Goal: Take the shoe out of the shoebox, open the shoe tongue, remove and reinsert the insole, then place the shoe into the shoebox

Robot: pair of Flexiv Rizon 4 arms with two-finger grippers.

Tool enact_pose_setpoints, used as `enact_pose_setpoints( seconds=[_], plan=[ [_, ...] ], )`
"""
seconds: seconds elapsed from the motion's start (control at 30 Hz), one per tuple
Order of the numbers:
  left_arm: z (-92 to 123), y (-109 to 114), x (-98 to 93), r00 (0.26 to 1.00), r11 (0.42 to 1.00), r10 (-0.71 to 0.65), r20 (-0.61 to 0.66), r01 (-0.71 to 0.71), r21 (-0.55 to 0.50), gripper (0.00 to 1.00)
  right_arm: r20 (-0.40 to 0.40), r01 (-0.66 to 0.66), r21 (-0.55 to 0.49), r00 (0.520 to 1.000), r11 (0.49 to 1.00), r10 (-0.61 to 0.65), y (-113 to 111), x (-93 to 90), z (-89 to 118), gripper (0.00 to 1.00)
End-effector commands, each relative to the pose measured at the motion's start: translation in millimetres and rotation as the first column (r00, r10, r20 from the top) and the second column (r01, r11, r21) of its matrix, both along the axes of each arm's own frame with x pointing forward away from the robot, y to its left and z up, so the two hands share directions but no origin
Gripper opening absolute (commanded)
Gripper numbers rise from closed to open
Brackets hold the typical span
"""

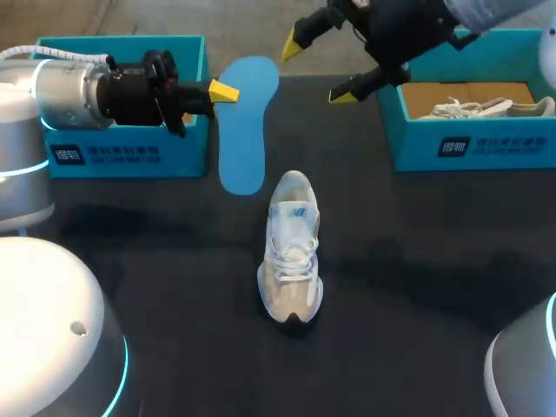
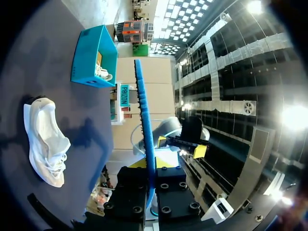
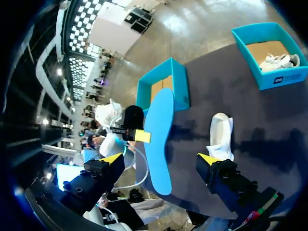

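While left gripper [image 1: 222,91] pinches the insole [image 1: 243,148], right gripper [image 1: 316,71] gapes wide.

Black matte table [image 1: 426,295], evenly lit, faint shadows

Sneaker out on the table, insole out of it.
A white-and-grey lace-up sneaker [image 1: 292,252] stood upright at mid-frame. A blue foam insole [image 1: 246,122] was held aloft, upper centre-left. An open teal cardboard shoebox [image 1: 130,149] sat upper left. A second teal shoebox [image 1: 473,143], upper right, held another white sneaker [image 1: 486,108].
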State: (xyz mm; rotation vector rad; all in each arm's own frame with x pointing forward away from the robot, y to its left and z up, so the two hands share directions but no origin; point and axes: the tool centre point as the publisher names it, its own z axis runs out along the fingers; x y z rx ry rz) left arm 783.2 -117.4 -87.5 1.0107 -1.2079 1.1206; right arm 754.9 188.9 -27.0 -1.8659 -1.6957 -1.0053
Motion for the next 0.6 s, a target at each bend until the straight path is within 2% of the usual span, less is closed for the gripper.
enact_pose_setpoints(
  seconds=[0.03,0.37,0.6],
  plan=[
    [0,0,0.0,1.000,1.000,0.000,0.001,0.000,0.002,0.00,0.069,-0.079,0.381,0.996,0.921,0.057,-3,3.3,-9,1.00],
    [0,0,0.0,1.000,1.000,0.000,0.001,0.000,0.002,0.00,0.076,-0.112,0.414,0.993,0.904,0.088,-7,9.8,-18,1.00],
    [0,0,0.0,1.000,1.000,0.000,0.001,0.000,0.002,0.00,0.062,-0.126,0.479,0.992,0.869,0.109,-6,11.4,-29,1.00]
  ],
)
